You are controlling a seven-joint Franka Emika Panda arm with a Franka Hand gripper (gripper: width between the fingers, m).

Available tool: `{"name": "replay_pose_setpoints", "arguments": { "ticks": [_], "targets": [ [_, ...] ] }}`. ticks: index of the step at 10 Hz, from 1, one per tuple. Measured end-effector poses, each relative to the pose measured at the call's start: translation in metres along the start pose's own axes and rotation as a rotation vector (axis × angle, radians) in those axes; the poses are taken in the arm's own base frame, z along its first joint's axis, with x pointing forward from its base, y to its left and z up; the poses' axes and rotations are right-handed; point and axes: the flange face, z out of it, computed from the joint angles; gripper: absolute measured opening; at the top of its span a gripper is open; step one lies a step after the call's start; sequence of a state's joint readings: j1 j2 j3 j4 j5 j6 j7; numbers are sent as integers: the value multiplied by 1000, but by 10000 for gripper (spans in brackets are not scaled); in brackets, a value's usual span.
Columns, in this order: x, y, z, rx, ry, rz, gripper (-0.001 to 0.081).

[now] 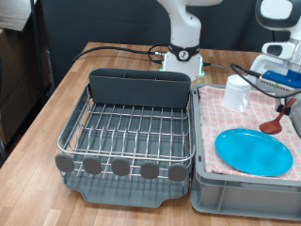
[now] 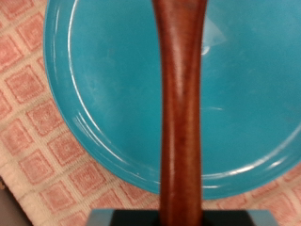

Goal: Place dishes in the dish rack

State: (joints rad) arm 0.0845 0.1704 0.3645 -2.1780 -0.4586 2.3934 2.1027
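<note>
- From my exterior view, the gripper [image 1: 293, 102] is cut off by the right edge, so I can't see how its fingers stand.
- The wooden spoon [image 1: 274, 121] shows its bowl and its handle there, all within the frame.
- In my wrist view the spoon's handle is blurred and hides the middle of the light-blue plate [image 2: 103, 85], whose rim is cropped at the picture's edges.
- The crate [image 1: 240, 193] is cropped at the right edge.

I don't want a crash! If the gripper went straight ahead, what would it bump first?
Probably the round light-blue plate on the pink checked cloth, beyond the brown wooden spoon jutting from the gripper; depth unclear.
</note>
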Motion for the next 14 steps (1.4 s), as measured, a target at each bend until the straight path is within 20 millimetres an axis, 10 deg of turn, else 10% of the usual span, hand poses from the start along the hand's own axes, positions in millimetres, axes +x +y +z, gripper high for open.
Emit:
{"name": "replay_pose_setpoints", "arguments": {
  "ticks": [3, 6, 14],
  "targets": [
    [12, -1, -39, -34, 25, -5, 87],
    [22, 4, -35, -77, 54, 118, 87],
    [84, 75, -52, -167, 0, 553, 87]
  ]
}}
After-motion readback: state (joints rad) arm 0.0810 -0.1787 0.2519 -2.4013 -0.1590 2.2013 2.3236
